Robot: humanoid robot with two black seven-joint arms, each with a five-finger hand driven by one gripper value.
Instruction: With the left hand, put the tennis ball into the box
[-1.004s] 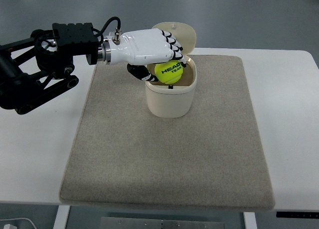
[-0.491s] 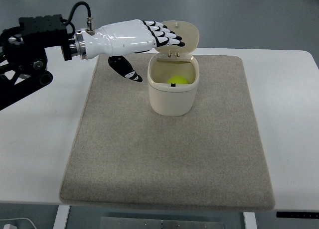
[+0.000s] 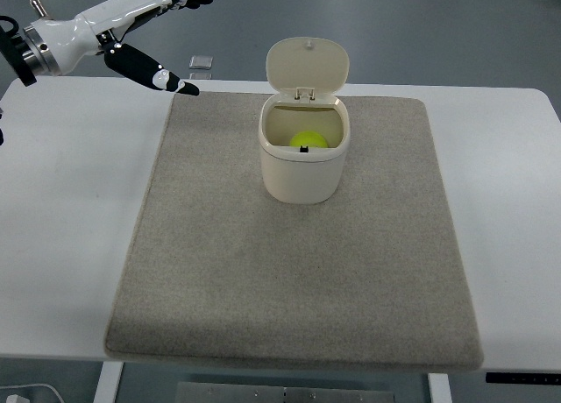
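The yellow tennis ball (image 3: 308,140) lies inside the cream box (image 3: 302,171), which stands upright on the mat with its hinged lid (image 3: 307,66) flipped open toward the back. My left hand (image 3: 166,22) is at the upper left, well away from the box. Its white and black fingers are spread and hold nothing. The thumb (image 3: 153,70) points down to the right over the mat's far left corner.
A beige mat (image 3: 298,272) covers the middle of the white table (image 3: 70,236). A small square plate (image 3: 202,62) lies on the floor beyond the table's back edge. The right arm does not show.
The ball dropped from my left hand into the box. The hand then opened and drew back up and to the left, away from the box.
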